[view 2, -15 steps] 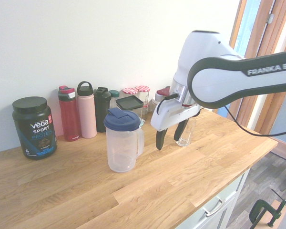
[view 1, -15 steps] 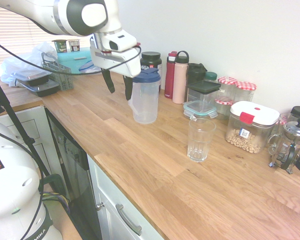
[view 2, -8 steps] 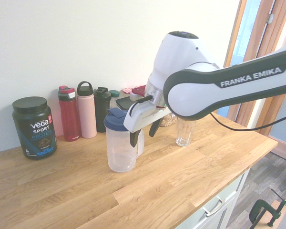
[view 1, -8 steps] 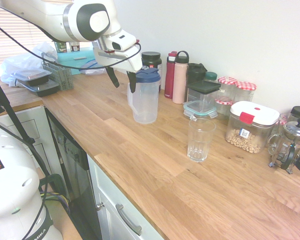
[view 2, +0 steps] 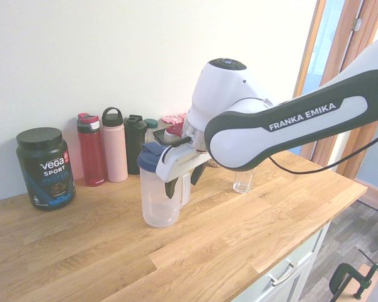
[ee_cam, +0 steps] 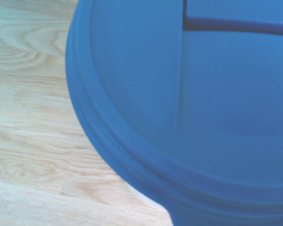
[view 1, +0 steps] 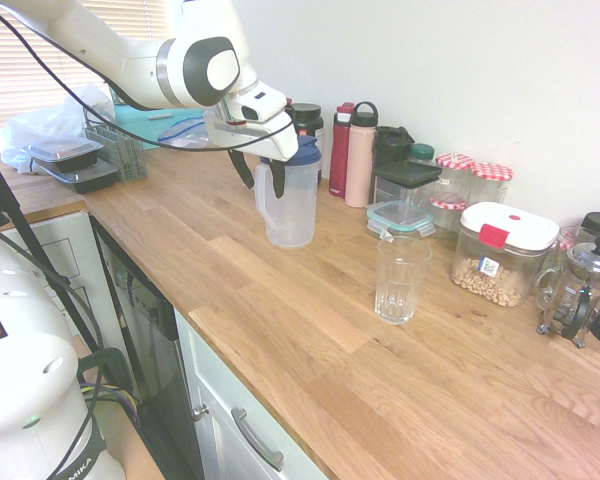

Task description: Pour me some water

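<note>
On a wooden tabletop (view 1: 360, 380), seen in the first exterior view from left to right, a grey wire basket (view 1: 128, 152) and stacked dark food containers (view 1: 83, 170) sit at the far left, beside a crumpled pale plastic bag (view 1: 40, 132). Next, the robot's jaws (view 1: 263, 180) point downward, spread apart and gripping nothing, at the handle side of a translucent pitcher (view 1: 292, 205) with a blue lid (view 1: 305, 150). The pitcher stands upright; whether the jaws touch it, I cannot tell. Behind it is a black tub (view 1: 308, 122), then a red bottle (view 1: 341, 150), a pink bottle (view 1: 360, 160) with a loop cap, and a dark bottle (view 1: 390, 148). A clear drinking glass (view 1: 400, 280) stands upright nearer the front, well apart from the pitcher. Further right come jars with red-checked lids (view 1: 491, 172), a white-lidded container (view 1: 500, 260) partly filled with beige pieces, and a French press (view 1: 580, 290).
</note>
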You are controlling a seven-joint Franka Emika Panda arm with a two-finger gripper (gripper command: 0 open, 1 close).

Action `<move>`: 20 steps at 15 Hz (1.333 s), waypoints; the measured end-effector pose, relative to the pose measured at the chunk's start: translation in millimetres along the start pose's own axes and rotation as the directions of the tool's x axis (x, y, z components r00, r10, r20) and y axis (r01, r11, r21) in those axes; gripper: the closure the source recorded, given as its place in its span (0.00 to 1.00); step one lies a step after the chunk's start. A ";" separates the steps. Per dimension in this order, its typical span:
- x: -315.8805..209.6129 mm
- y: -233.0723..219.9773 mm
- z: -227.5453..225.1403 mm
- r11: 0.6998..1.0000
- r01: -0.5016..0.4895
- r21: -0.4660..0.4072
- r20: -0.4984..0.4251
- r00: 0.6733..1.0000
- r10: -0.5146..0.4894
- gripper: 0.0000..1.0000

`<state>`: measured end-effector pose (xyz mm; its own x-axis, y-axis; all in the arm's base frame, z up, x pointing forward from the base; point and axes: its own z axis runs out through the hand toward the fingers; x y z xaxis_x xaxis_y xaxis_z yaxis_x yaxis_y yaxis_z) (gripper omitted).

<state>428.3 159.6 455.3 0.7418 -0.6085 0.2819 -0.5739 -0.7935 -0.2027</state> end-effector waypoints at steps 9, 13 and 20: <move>7.2 -4.7 9.2 1.000 -0.005 0.017 0.001 1.000 0.005 1.00; 13.7 -0.5 9.7 1.000 -0.021 0.017 0.001 1.000 0.021 1.00; 15.8 1.8 8.1 1.000 -0.022 0.019 -0.001 1.000 0.022 1.00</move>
<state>441.8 148.5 451.8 0.7283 -0.6261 0.2783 -0.5838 -0.7797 -0.2264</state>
